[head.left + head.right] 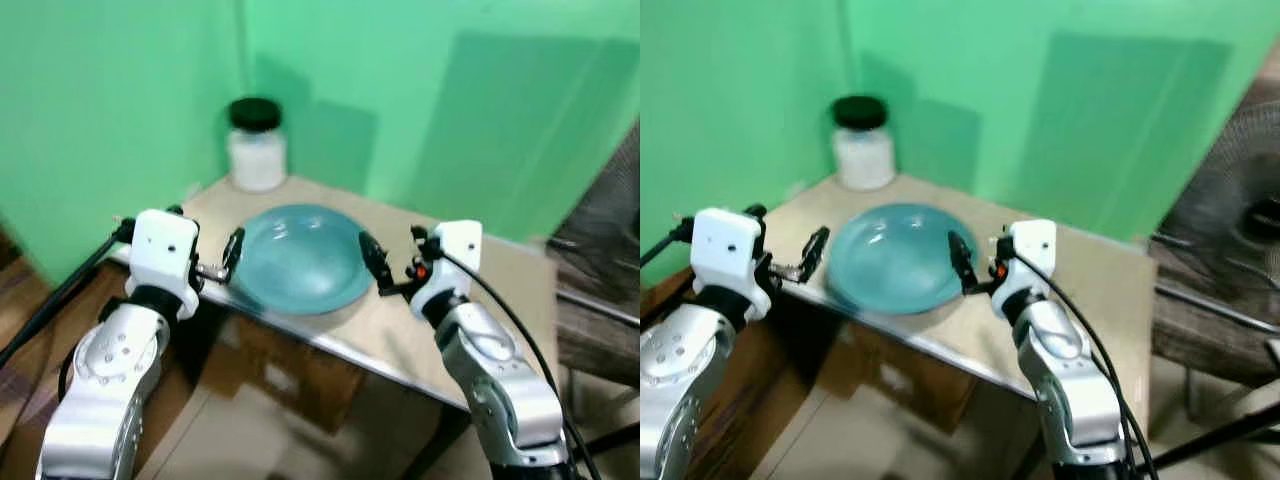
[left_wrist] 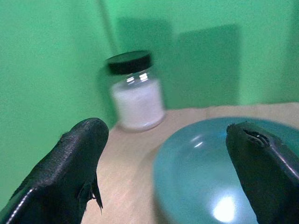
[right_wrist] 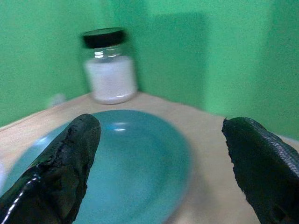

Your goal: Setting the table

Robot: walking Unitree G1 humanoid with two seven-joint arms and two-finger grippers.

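Flanking a teal plate on the desk, both end effectors hover at its rim with fingers spread wide, gripping nothing: the left end effector at the plate's left edge, the right end effector at its right. A black-lidded jar stands behind, near the green wall.

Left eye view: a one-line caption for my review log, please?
Both grippers, left and right, flank a teal plate near a jar.
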